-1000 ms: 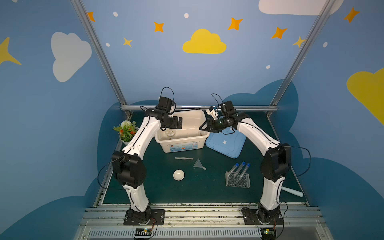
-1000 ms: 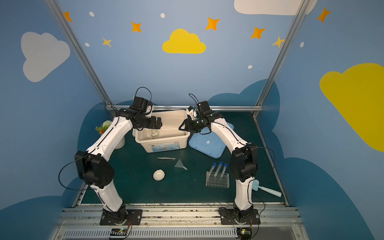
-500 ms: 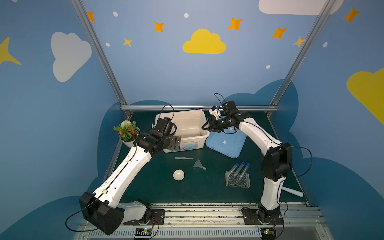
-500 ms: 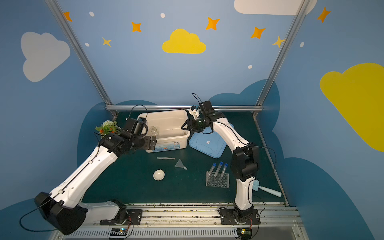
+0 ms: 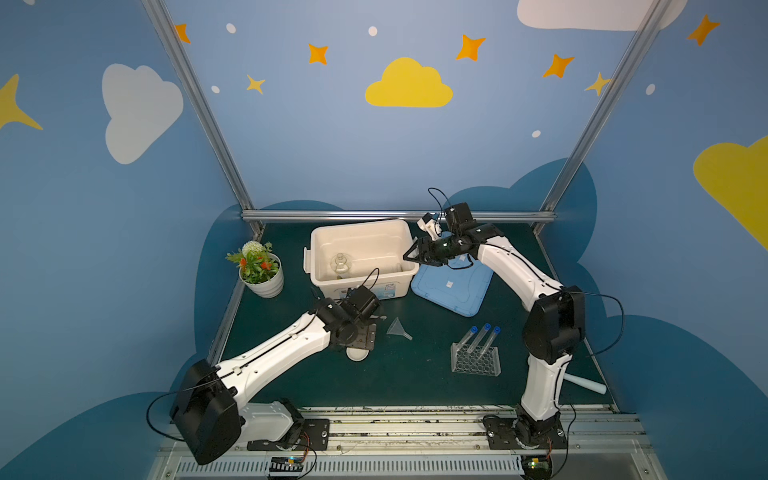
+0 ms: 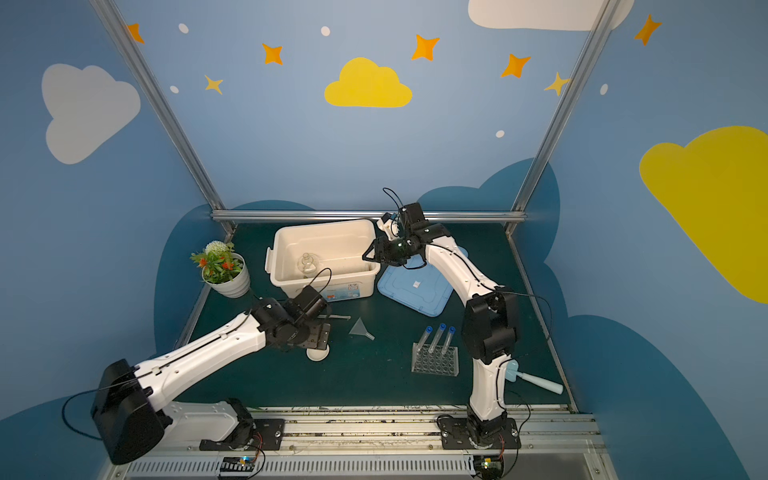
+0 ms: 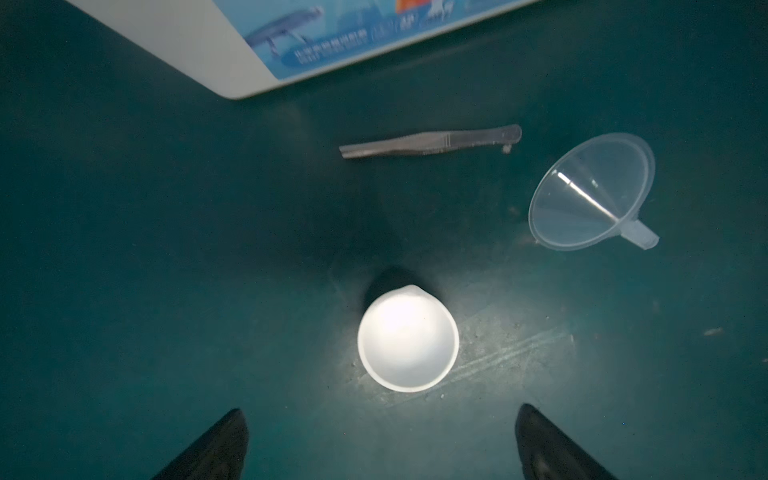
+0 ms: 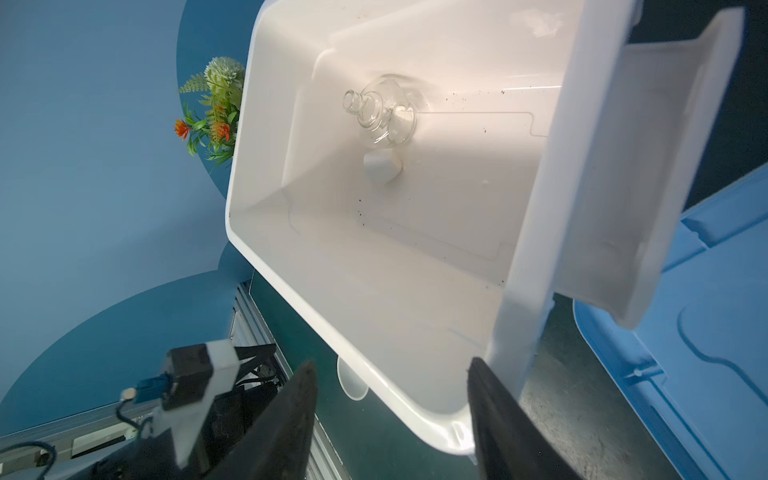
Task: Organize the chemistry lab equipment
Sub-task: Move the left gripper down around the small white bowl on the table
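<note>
Reaching left arm [image 5: 282, 353]: stretches low from the front-left base out over the middle of the mat [image 5: 407, 386].
Potted plant [image 5: 259, 270]: stands at the mat's left edge, close to the frame post, well apart from the arm.
Left gripper [image 7: 380, 410]: jaws spread to their widest and empty, pointing down over the white bowl.
White bowl [image 7: 408, 338]: upright on the mat, spout facing the bin, bare mat all round it.
White bin [image 5: 374, 245]: sits near the back rail, open on top.
Round glass flask [image 5: 341, 265]: stands inside the bin toward its left end, with a small white piece [image 8: 380, 166] touching it; what that piece is I cannot tell.
Metal tweezers [image 7: 430, 141]: lie flat between bin and bowl, touching neither.
Clear funnel [image 7: 590, 193]: lies on its side just past the tweezers' end.
Right gripper [image 8: 390, 363]: jaws about half apart and gripping nothing, set astride the bin's near right corner.
Blue lid [image 5: 453, 286]: lies flat just beside the bin's right wall.
Holed rack [image 5: 476, 361]: stands alone at right front, with open mat between it and the bowl.
Test tubes [image 5: 482, 337]: three lean in the rack's back row.
Scoop [image 6: 536, 380]: lies at the right front edge, behind the right arm.
</note>
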You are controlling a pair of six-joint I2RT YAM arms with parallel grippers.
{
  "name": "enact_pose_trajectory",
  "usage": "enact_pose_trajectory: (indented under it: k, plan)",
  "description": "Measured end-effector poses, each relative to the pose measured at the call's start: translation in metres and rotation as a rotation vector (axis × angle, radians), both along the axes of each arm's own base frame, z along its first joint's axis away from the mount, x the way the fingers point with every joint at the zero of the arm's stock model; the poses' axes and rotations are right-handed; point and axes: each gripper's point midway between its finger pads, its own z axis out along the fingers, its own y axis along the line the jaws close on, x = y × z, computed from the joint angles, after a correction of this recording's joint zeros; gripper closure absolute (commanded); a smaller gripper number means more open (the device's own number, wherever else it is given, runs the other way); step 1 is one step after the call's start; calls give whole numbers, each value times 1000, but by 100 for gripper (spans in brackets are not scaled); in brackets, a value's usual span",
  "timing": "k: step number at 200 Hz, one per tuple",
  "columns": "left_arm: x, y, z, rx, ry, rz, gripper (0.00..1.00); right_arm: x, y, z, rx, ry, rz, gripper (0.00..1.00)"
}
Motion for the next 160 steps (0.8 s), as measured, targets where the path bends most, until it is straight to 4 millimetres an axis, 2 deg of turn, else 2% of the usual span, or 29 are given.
enact_pose_trajectory:
  k: [27,75,127,160]
  plan:
    - [-5,-14,-17,-6,52,2,0,-1,0,-2,-2,4,-1,42]
    - [-11,-19,-54,14,141,35,0,-2,-4,1,-2,1,-5,42]
    - [-10,-21,-71,23,174,48,0,-3,-7,3,-1,-1,-10,42]
    - [-10,-14,-79,15,184,79,0,-4,-7,1,-3,4,-11,42]
